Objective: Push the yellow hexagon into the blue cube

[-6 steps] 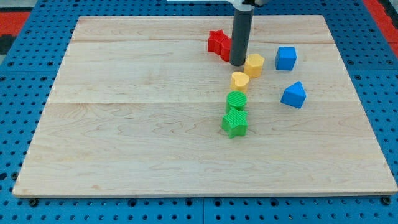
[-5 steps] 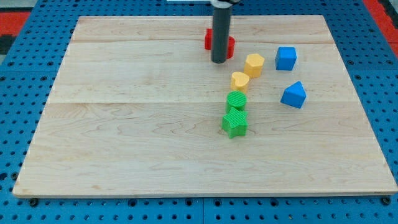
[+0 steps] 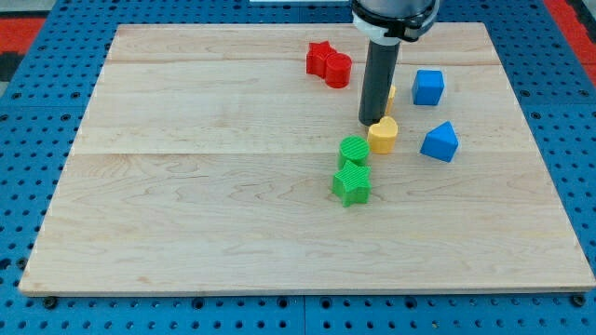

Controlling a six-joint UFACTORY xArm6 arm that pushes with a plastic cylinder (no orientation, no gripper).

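My tip [image 3: 373,122] sits touching a yellow heart-ish block [image 3: 383,135], rod hiding most of yellow hexagon [image 3: 390,93] just left of blue cube [image 3: 427,87]; no end effector jaws fitted; nxt: reposition left of hexagon, push twd cube.

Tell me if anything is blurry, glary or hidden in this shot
Camera view: sharp, evenly lit, no glare on the wooden board; the rod above my tip hides most of the yellow hexagon; the blue cube shows fully.
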